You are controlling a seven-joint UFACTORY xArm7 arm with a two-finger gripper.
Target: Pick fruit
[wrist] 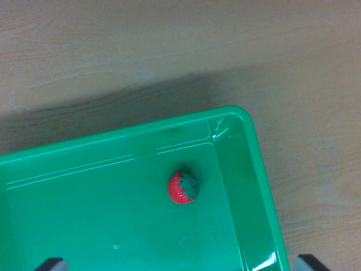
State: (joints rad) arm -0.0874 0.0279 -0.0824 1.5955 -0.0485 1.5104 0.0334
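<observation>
— So, where is the fruit on your feed?

— I have one strawberry [183,188] lying on the floor of a green tray [256,186]. It is red with a green leafy cap, and the cap is turned toward the wrist view's right. It sits toward the tray's far right corner, near the right wall but not touching it, and a little way in from the far wall.

— Anything else in that tray?

— From my side I see only bare green plastic around the berry, with a small shiny speck on the floor nearer the bottom edge; I can't tell what it is. The tray's far rim runs at a slant, higher on the right, and its corner is rounded. The left and near parts run out of the picture.

— And what does the tray rest on?

— A pale wood-grain surface [169,51], which fills the far part of the view and the strip to the right. A dark shadow lies on it just beyond the tray's far rim.

— The jaws?

— I see two dark tips at the bottom edge, one low left over the tray, one low right over the surface. They stand wide apart, holding nothing, well short of the strawberry.
</observation>
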